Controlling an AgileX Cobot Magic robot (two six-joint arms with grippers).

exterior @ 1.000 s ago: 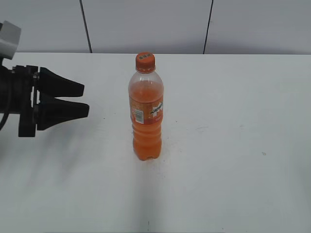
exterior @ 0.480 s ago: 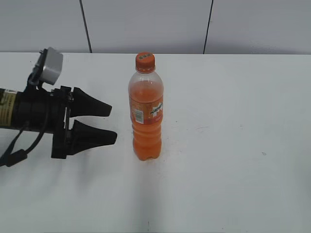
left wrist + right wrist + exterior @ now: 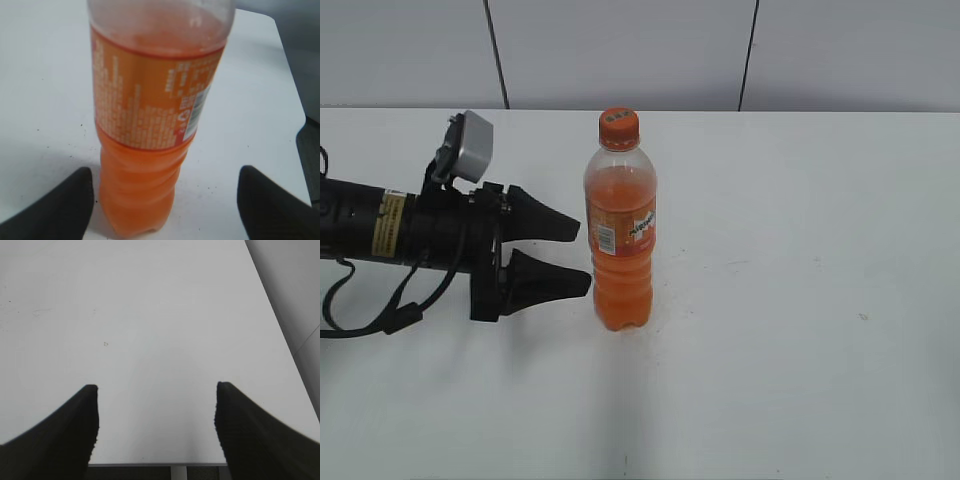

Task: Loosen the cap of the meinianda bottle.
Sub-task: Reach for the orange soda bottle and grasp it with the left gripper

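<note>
Nearest, toward the left of the plain white table [image 3: 800, 380], the left gripper [image 3: 578, 257] is lying level on its black arm, its two dark pointed jaws standing well apart with nothing between them yet. Their tips are sitting just beside the lower body of the tall clear plastic meinianda bottle of orange drink [image 3: 620, 240], close to it but apart from it. Seen from the left wrist, the same gripper [image 3: 165, 200] is framing the bottle [image 3: 155, 110], one jaw at each lower corner and the ribbed base between them.

Standing upright near the middle of the table, the bottle is nearly full, so it is probably fairly heavy for its size and steady on its base. Its thin clear wall is likely giving under pressure, and the smooth orange label is likely slippery. A firm hold across the narrower waist below the label, or on the label band itself, is looking like the safest place to steady it; squeezing hard would dent it.

At the top, the small round orange ribbed screw cap [image 3: 618, 124] is sitting on the neck, untouched. Being stiff and ridged, it should be offering good purchase for a twisting grip from above.

Out of the exterior view, the right gripper [image 3: 156, 427] is hanging over bare table at the right, jaws wide apart and empty.
</note>
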